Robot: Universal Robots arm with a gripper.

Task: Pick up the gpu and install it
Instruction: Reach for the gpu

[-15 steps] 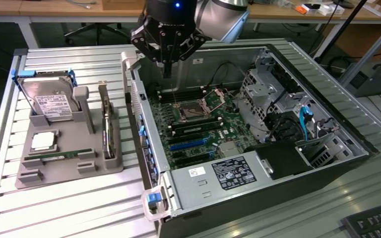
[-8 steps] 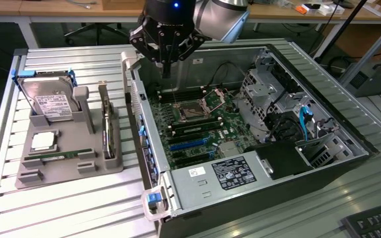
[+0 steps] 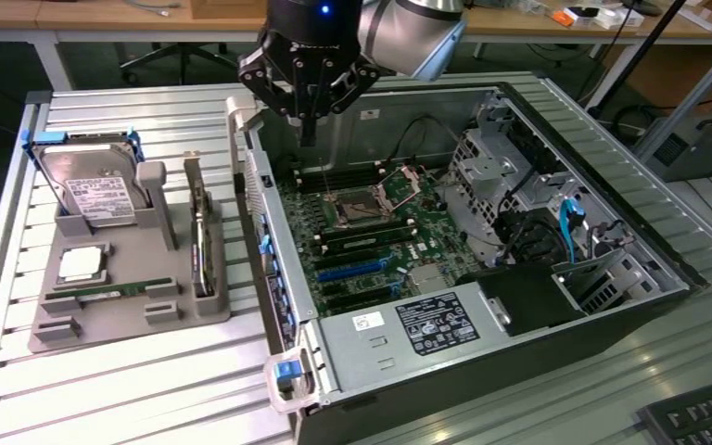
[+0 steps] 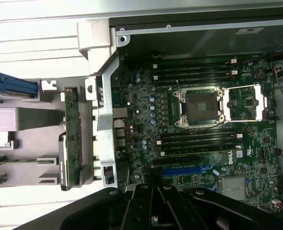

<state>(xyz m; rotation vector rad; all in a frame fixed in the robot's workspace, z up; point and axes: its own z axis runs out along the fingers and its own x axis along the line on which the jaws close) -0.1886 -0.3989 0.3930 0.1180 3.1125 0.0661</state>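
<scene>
The gpu [image 3: 201, 236] stands on edge as a thin dark slat with a grey metal end, in a slot of the grey holder [image 3: 121, 320] at the exterior view's left of the computer case. In the wrist view the gpu [image 4: 71, 136] lies just outside the case wall. My gripper [image 3: 309, 125] hangs shut over the case's back corner, above the motherboard [image 3: 375, 232], with nothing between its fingers. It is apart from the gpu and higher than it. From the wrist, the gripper [image 4: 153, 191] points down at the blue expansion slots [image 4: 184, 169].
The open computer case [image 3: 270, 232] lies on a slatted metal table. A silver hard drive [image 3: 90, 190], a processor chip [image 3: 81, 264] and a green memory stick [image 3: 115, 292] share the holder. The processor socket [image 4: 199, 108] is open. A keyboard [image 3: 703, 422] sits at the near right corner.
</scene>
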